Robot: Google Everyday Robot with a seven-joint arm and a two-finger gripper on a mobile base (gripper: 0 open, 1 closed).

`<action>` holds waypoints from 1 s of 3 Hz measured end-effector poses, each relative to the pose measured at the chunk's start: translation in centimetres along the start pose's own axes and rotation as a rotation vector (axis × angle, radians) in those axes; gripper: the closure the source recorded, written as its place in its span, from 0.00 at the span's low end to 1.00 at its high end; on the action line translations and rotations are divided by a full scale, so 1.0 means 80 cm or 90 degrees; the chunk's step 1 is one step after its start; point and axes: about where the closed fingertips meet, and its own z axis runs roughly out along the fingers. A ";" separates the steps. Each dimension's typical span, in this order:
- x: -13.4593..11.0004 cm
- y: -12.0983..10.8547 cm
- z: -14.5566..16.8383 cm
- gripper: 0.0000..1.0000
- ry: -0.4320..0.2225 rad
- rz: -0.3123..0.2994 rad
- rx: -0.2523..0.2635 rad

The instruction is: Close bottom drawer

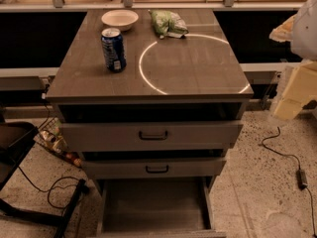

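Note:
The grey cabinet (pixel 148 83) stands in the middle of the camera view with three drawers. The bottom drawer (pixel 153 207) is pulled far out toward me; its deep grey tray looks empty, and its front lies at the frame's lower edge. The middle drawer (pixel 156 168) and the top drawer (pixel 153 135) each show a small dark bar handle and stand slightly out. My arm with the gripper (pixel 290 95) hangs at the right edge, higher than the cabinet top, apart from all the drawers.
On the cabinet top stand a blue can (pixel 113 49), a white bowl (pixel 120 19) and a green bag (pixel 168 23). A black chair base (pixel 29 182) and cables lie on the floor at the left. A cable with an adapter (pixel 301 177) lies at the right.

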 end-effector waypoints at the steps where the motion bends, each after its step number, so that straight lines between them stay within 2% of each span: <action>1: 0.000 0.000 0.000 0.00 0.000 0.000 0.000; 2: -0.001 0.000 -0.004 0.00 0.008 -0.003 0.012; 3: 0.031 0.010 0.027 0.00 0.032 -0.023 0.005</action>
